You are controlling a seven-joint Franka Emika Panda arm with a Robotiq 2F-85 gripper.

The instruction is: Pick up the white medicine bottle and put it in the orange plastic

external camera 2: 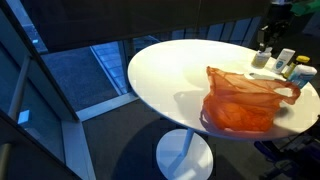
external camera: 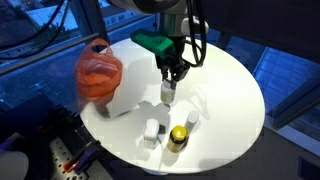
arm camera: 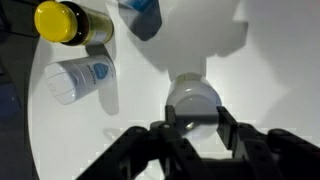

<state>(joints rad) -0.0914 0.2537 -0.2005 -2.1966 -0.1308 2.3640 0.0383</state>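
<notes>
Gripper (external camera: 171, 82) is hanging over the round white table (external camera: 225, 85), pointing straight down, and its two dark fingers (arm camera: 165, 128) are standing on either side of the white medicine bottle (arm camera: 192, 96). In the wrist view the bottle is sitting right between the fingertips (its rounded top is facing the camera), and the fingers are pressing on it. In an exterior view the same bottle (external camera: 169, 96) is held in the gripper, clear of the table.

Beyond the fingertips and off to one side, a bottle with a yellow cap (arm camera: 70, 22) is standing, and a second white bottle with blue print (arm camera: 80, 78) is standing upright just beside it, nearer to the gripper. A blue object (arm camera: 140, 14) is showing at the far edge of the wrist view, cut off by the frame.

The orange plastic bag (external camera: 99, 72) is resting on the table well apart from the gripper, crumpled and with its mouth upward. In both exterior views it is lying near the table rim (external camera 2: 150, 95), with the gripper (external camera 2: 263, 45) off to one side of the bag (external camera 2: 243, 103).
</notes>
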